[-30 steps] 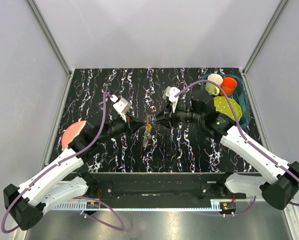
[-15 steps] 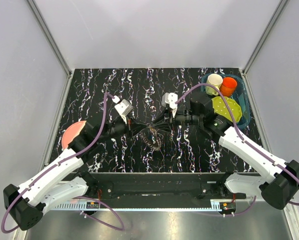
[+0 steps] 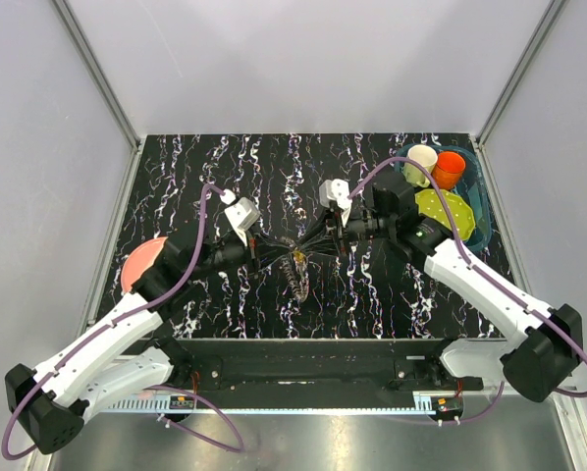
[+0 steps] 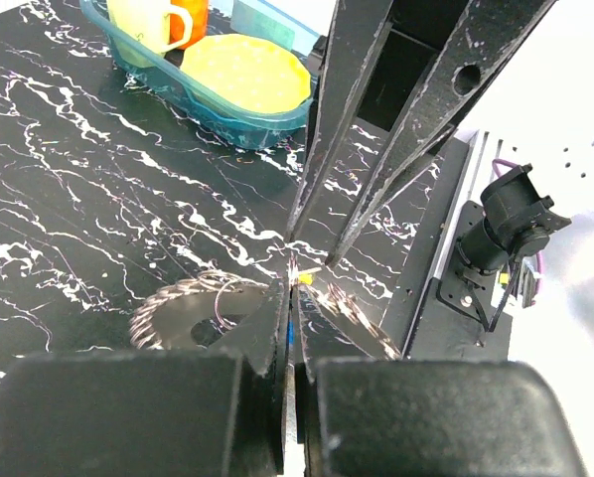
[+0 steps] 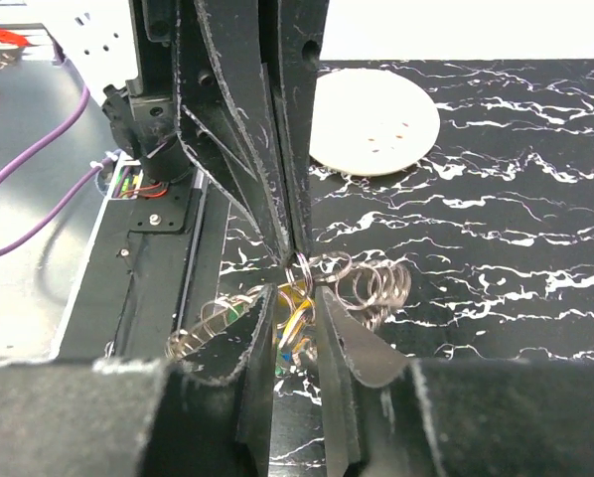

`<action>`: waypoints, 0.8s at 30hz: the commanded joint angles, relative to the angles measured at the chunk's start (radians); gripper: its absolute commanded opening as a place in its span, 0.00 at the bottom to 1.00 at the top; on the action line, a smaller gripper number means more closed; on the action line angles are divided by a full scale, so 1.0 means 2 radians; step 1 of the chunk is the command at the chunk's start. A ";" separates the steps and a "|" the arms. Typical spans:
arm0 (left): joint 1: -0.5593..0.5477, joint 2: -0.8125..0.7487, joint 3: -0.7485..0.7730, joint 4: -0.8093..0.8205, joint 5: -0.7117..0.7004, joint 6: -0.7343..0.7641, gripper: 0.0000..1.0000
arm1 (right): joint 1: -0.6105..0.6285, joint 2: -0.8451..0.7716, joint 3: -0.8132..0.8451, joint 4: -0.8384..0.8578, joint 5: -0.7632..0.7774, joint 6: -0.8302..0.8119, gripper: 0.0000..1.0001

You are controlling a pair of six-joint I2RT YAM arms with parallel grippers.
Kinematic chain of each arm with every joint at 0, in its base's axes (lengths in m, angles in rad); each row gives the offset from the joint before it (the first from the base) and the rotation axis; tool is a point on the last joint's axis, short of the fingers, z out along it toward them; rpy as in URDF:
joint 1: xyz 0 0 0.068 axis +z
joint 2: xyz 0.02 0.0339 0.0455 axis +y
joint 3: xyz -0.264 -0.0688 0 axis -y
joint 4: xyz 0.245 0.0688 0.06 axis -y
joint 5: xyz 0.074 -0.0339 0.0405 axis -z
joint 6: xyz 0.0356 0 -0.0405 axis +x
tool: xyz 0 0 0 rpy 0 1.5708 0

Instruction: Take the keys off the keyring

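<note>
Your left pincer [image 4: 290, 303] pressed together, pinching large silver toothed keyring [image 4: 173, 303] at centre of black marbled bench [image 3: 274, 177]. Your right pincer [image 5: 295, 298] meets it tip to tip, narrowed onto tiny yellow-headed keys [image 5: 291, 320].

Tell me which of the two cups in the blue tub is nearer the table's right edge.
The orange cup: it stands on the right-edge side of the cream cup, which sits toward the table's middle.
</note>
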State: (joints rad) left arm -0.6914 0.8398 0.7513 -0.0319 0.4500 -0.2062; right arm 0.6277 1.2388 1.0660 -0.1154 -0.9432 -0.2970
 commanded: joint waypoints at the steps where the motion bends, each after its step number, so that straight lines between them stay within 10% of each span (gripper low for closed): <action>1: 0.002 -0.011 0.016 0.057 0.020 0.006 0.00 | -0.002 0.012 0.025 0.022 -0.042 -0.007 0.26; 12: 0.003 -0.016 0.013 0.059 0.015 0.006 0.00 | -0.002 0.033 0.022 0.023 -0.061 0.005 0.25; 24: 0.003 -0.015 0.011 0.064 0.010 -0.006 0.00 | -0.002 0.035 0.020 0.026 -0.061 0.011 0.00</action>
State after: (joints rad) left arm -0.6914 0.8314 0.7513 -0.0246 0.4675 -0.2070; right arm 0.6262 1.3079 1.0771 -0.0967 -1.0409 -0.2825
